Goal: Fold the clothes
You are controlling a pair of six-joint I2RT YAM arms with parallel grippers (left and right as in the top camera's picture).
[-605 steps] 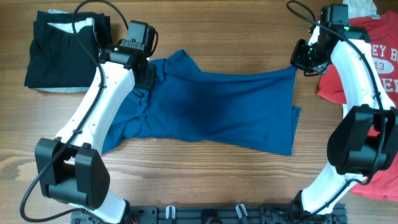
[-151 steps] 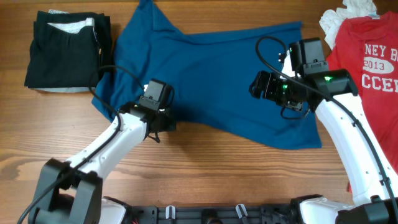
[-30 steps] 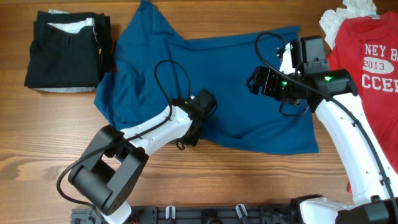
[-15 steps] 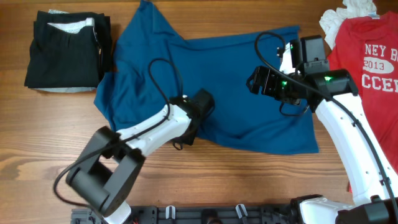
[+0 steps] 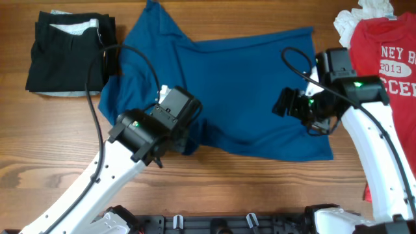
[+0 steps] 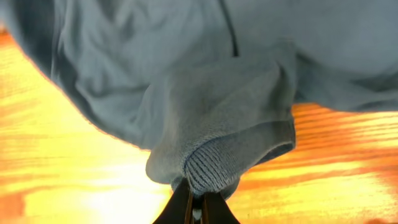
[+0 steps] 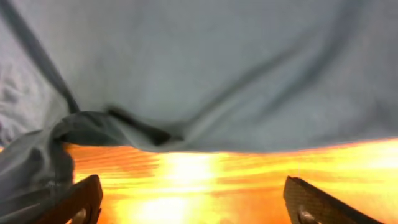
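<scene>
Far left: the black piece (image 5: 68, 55) lies folded on the surface (image 5: 260, 188), clear of both arms. I record no change there.

Left arm: this is where the change is. A second ago the left end effector (image 6: 194, 208) stood partly spread at the lower edge of the blue shirt (image 5: 247, 78). It is now pressed together, pinching a ribbed edge (image 6: 227, 168) of that shirt between its tips. The wrist view shows cloth bunched into the pinch, with bare wood beneath. Overhead, the wrist has drawn back leftward from where it reached in. I judge the grasp made. Whether the ribbed part is a cuff or the hem I cannot tell.

Centre: the blue shirt lies spread over the middle of the surface, one sleeve pointing to the far edge. It is creased and not yet folded.

Right arm: the right end effector (image 7: 193, 198) is spread wide and holds nothing. It has shifted slightly rightward and toward the near edge within the last half second. It now hovers over the shirt's lower right part, and its wrist view shows the shirt's edge and wood between the fingers.

Far right: the red T-shirt (image 5: 383, 58) and a white piece (image 5: 374, 10) lie unfolded, apart from the arms.

Finding: one side of the shirt is secured, the other is not. In my judgement a pull from the left alone would drag the cloth rather than fold it.
</scene>
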